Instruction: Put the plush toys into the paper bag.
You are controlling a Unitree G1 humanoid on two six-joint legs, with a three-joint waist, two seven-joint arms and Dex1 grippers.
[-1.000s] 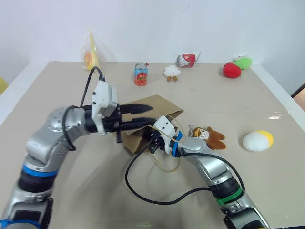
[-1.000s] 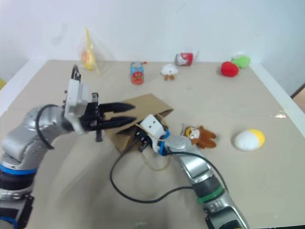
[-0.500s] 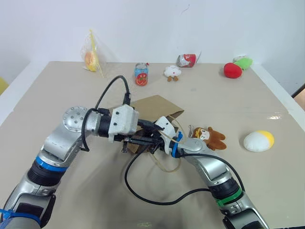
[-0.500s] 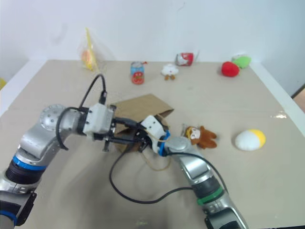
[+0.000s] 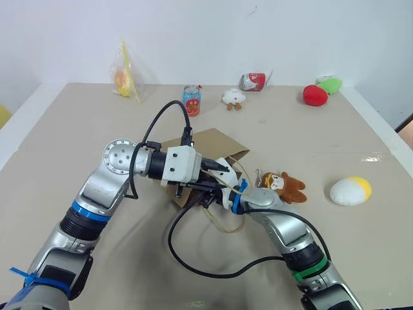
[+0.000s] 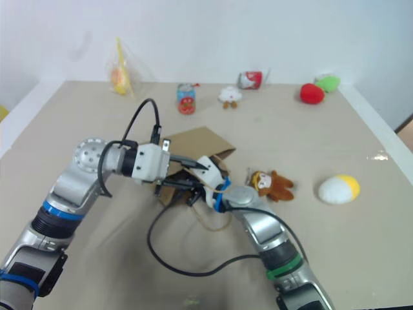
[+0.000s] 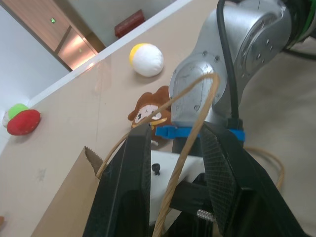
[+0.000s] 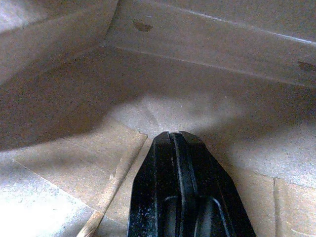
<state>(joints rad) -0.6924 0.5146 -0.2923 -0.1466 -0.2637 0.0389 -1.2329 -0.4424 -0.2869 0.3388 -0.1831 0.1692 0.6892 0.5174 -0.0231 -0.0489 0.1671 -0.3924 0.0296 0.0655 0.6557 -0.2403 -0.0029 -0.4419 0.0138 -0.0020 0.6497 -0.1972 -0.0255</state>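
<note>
Right gripper point(image 8: 177, 143) pressed shut, poked inside the brown paper bag point(image 5: 210, 143) at frame middle. Left gripper point(image 7: 175, 148) partly open around the tan cord handle point(image 7: 190, 123), not squeezing it yet. Best to pinch the cord, lift gently, keep the mouth wide. Brown monkey toy point(image 5: 282, 185) just right of bag. Egg toy point(image 5: 350, 190) far right.
</note>
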